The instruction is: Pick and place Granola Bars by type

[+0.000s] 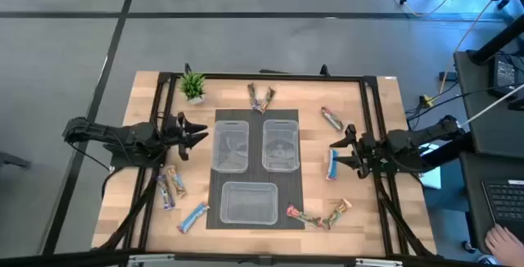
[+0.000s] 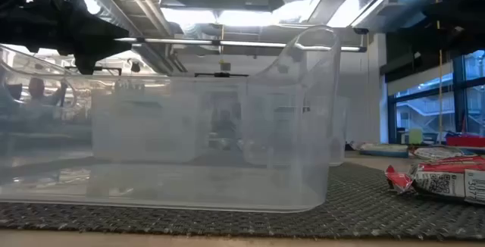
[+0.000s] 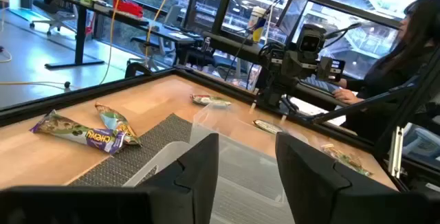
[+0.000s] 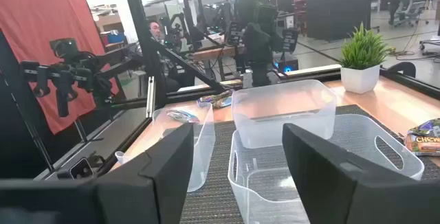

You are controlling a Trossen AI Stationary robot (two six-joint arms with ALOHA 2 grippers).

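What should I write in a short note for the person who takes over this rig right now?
Left claw: open, empty, at the left edge of the dark mat.
Right claw: open, empty, above the blue-white wrapped bar right of the mat.
Three clear rectangular plastic bins on the mat: all empty.
Other bars lie loose on the wooden table: two crossed at the far edge, one far right, two near right, three near left.
Done: nothing sorted.
Left: all nine visible bars, by type.
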